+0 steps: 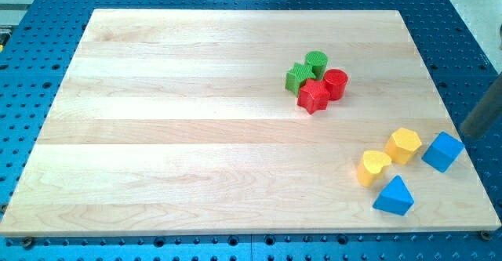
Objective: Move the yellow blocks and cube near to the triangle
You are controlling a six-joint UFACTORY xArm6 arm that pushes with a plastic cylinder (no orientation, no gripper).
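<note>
A yellow heart-shaped block [373, 168] and a yellow hexagon-like block [403, 145] lie at the view's lower right, close together. A blue cube [443, 151] sits just right of the yellow hexagon-like block. A blue triangle [394, 196] lies just below the yellow heart, near the board's bottom edge. My rod comes in from the view's right edge, blurred, and my tip [468, 138] is just right of and slightly above the blue cube, close to it; I cannot tell whether it touches.
A cluster of a green star [298, 78], a green cylinder [317, 62], a red cylinder [336, 83] and a red star [313, 96] sits right of centre on the wooden board [196, 135]. A blue perforated table surrounds the board.
</note>
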